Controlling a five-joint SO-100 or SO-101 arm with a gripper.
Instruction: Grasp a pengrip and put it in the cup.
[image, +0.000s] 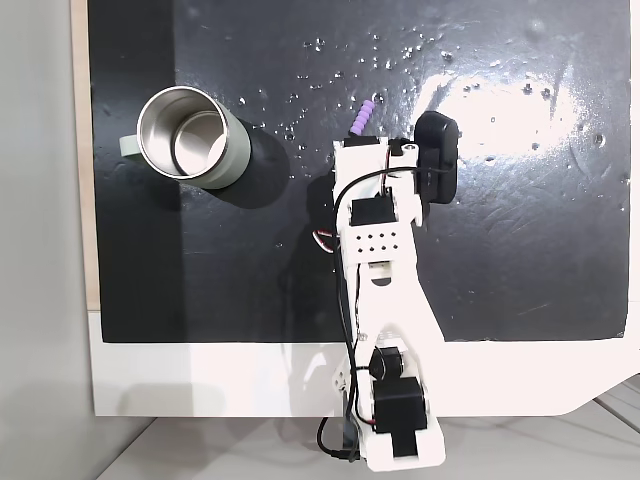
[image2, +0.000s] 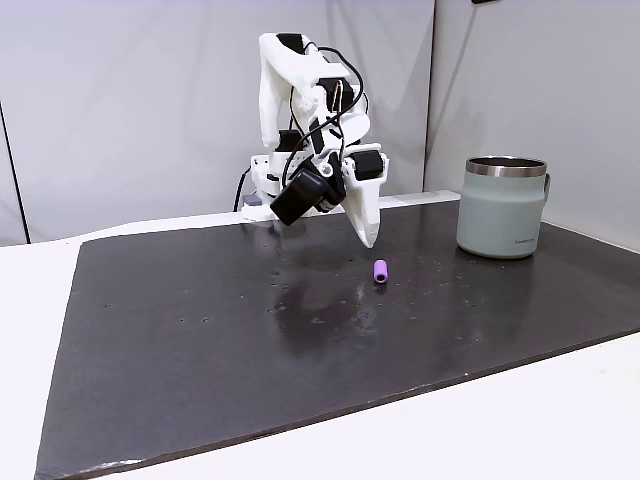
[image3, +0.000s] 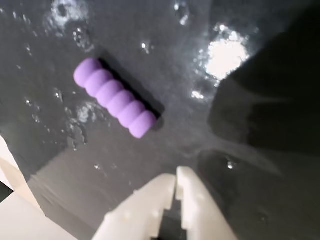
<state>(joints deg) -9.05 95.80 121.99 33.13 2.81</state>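
Gripper (image3: 176, 175) white, tips pressed together, holding nothing, hanging a little above the black mat (image2: 200, 340). Purple pengrip (image3: 115, 97) lying flat on the mat just beyond the tips, not touching them. Green cup (image2: 502, 207) standing upright, well apart from the pengrip.

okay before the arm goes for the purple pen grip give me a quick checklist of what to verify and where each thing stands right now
1. Pengrip lying free on the black mat, nothing on it: ok.
2. Gripper empty: ok.
3. Fingers open wide enough to straddle the pengrip: not ok; in the wrist view the tips sit together.
4. Gripper centred over the pengrip: not ok; it hangs short of it, above the mat.
5. Cup upright, mouth open: ok.
6. Path from pengrip to cup clear: ok.
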